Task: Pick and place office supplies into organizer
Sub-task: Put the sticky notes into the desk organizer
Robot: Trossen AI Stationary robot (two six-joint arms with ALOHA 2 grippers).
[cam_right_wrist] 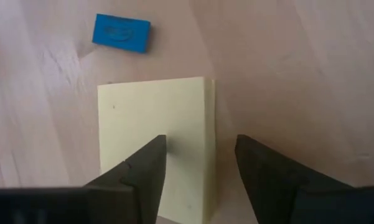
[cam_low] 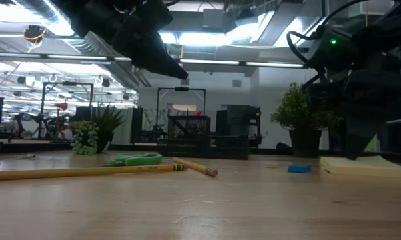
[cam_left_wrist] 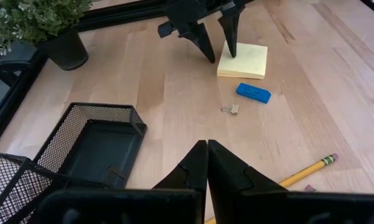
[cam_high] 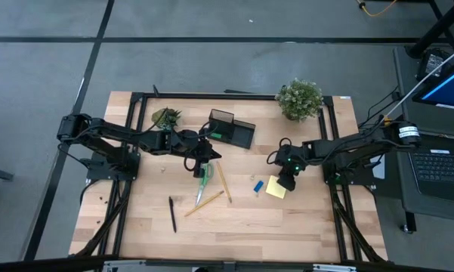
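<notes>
A square yellow sticky-note pad lies flat on the table at the right, with a small blue piece beside it. My right gripper stands open close over the pad's edge, pointing steeply down: one finger over the pad, the other past its side. My left gripper is shut and empty, raised above the green-handled scissors at the table's middle. The black mesh organizer stands at the far middle. Two pencils and a black pen lie on the wood. My right gripper comes at the sticky-note pad from above with open fingers astride its side edge. Whether a fingertip touches the pad, I cannot tell. The pad lies flat on the table.
A potted plant stands at the far right and a smaller one at the far left. A small metal clip lies between the organizer and the pad. Bare wood lies toward the near edge.
</notes>
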